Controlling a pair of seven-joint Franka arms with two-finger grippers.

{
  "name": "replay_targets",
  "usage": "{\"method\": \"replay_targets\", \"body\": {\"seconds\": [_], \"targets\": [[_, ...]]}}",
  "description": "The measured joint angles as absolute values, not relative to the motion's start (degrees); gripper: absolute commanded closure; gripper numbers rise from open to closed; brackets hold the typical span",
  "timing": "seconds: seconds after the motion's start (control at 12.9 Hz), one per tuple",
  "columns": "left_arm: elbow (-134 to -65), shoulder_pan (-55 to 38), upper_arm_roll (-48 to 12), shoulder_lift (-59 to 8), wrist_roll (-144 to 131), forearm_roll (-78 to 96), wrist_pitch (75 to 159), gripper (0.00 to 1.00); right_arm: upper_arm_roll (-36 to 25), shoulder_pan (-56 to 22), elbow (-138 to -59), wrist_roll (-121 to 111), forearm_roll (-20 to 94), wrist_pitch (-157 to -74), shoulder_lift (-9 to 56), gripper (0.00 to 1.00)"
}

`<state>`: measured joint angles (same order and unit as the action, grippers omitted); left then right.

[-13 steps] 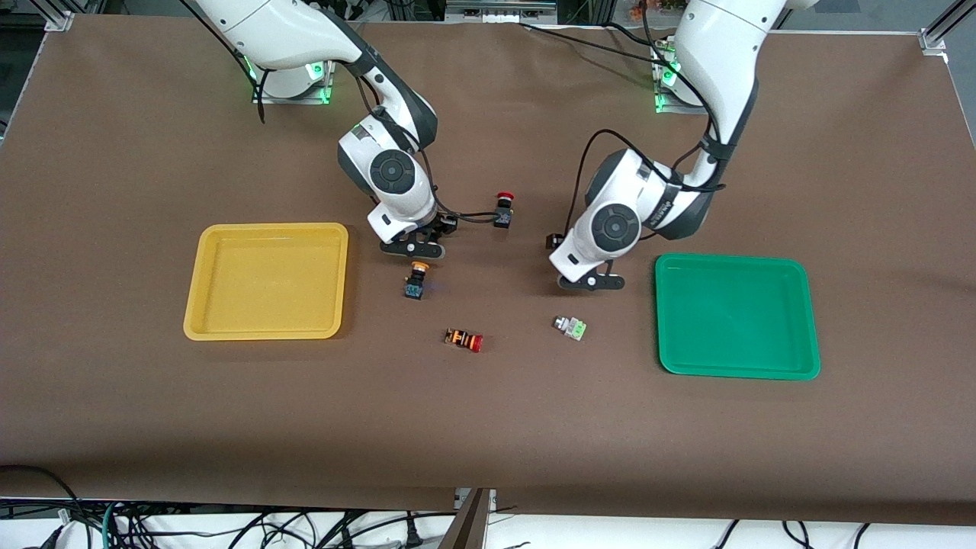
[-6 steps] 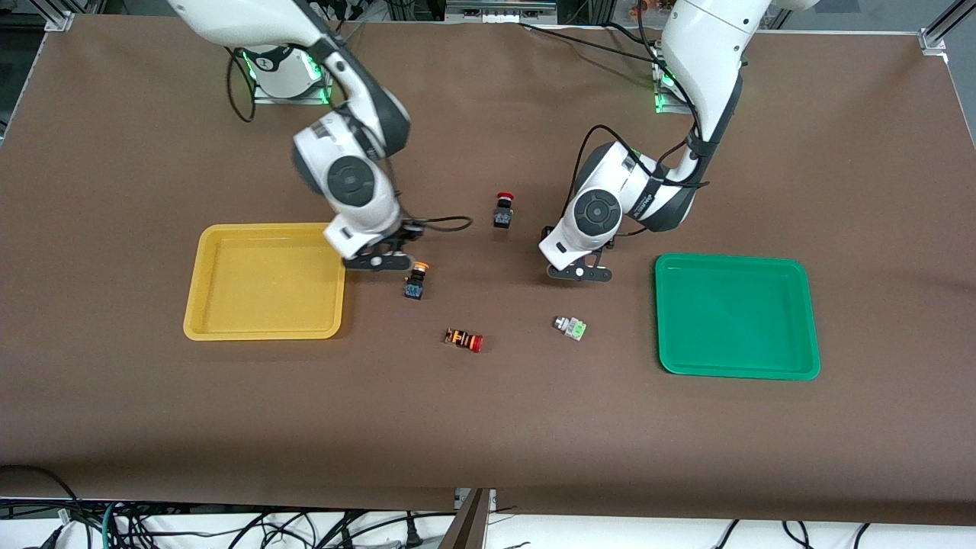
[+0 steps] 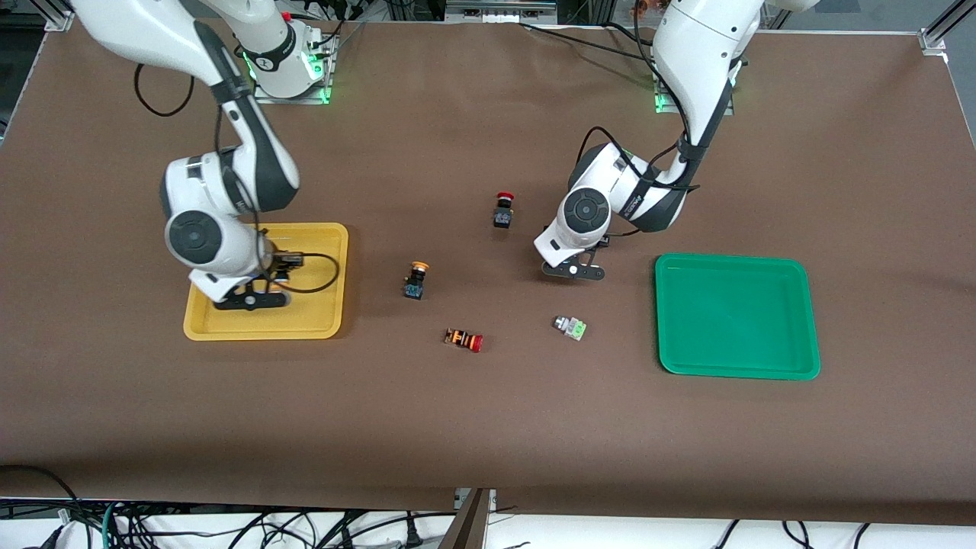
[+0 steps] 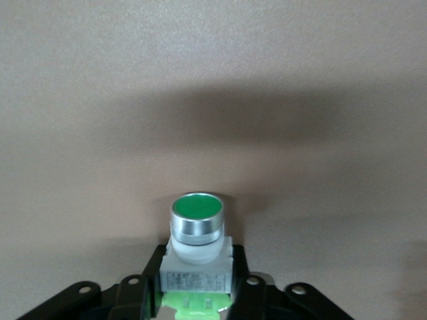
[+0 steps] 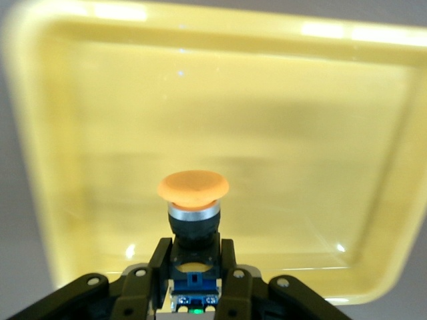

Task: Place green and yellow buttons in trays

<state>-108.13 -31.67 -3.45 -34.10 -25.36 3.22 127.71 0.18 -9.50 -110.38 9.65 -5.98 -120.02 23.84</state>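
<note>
My right gripper (image 3: 252, 300) is over the yellow tray (image 3: 305, 314), shut on a yellow-capped button (image 5: 193, 203) with a black-and-blue body; the right wrist view shows my right gripper (image 5: 193, 259) and the tray floor (image 5: 267, 133) beneath the button. My left gripper (image 3: 573, 271) is low over the bare table, between the green tray (image 3: 736, 316) and the table's middle. In the left wrist view my left gripper (image 4: 195, 270) is shut on a green-and-silver button (image 4: 195, 230). A second yellow-capped button (image 3: 415, 280) and a second pale-green button (image 3: 570, 327) lie on the table. Only the button in my left gripper is hidden in the front view.
A red-capped black button (image 3: 503, 209) stands near my left gripper, farther from the front camera. A red-capped button with an orange-striped body (image 3: 463, 339) lies between the two loose buttons, nearer the front camera. The green tray holds nothing.
My right arm has swung from beside the loose yellow-capped button to over the yellow tray. My left gripper has shifted slightly toward the red-capped black button.
</note>
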Motion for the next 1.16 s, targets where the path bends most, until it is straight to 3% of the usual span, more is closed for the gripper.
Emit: {"method": "replay_targets", "body": {"seconds": [0.39, 0.46, 0.54, 0.62, 1.01, 1.08, 1.16], "targets": [[-103.04, -29.78, -1.02, -29.45, -26.31, 2.95, 113.74, 0.93, -3.19, -5.77, -116.58, 5.60, -5.95, -128.26, 25.64, 1.00], [-101.71, -27.10, -0.49, -28.14, -25.92, 2.03, 111.16, 0.93, -3.20, -5.29, -117.14, 5.60, -5.95, -128.99, 25.87, 0.91], [-100.67, -23.67, -0.27, -27.35, -24.17, 0.60, 109.61, 0.93, -3.22, -5.01, -117.41, 5.60, -5.95, -129.74, 26.02, 0.66], [-100.08, -19.95, -0.11, -27.00, -20.80, -1.17, 108.99, 0.93, -3.23, -4.83, -117.59, 5.59, -5.95, -130.35, 26.14, 0.01], [-100.35, -4.29, -0.03, -30.17, -2.22, -4.63, 112.16, 0.90, -0.71, -4.60, -113.70, 0.45, -5.95, -128.90, 25.90, 0.00], [-100.56, -3.33, -0.09, -32.06, -1.28, -4.63, 114.13, 0.86, 2.18, -4.69, -111.58, 0.46, -5.95, -127.14, 25.83, 0.00], [-100.63, -3.07, -0.18, -34.12, -1.06, -4.63, 116.04, 0.74, 5.17, -5.11, -109.46, 1.22, -5.93, -125.99, 25.82, 0.00]]}}
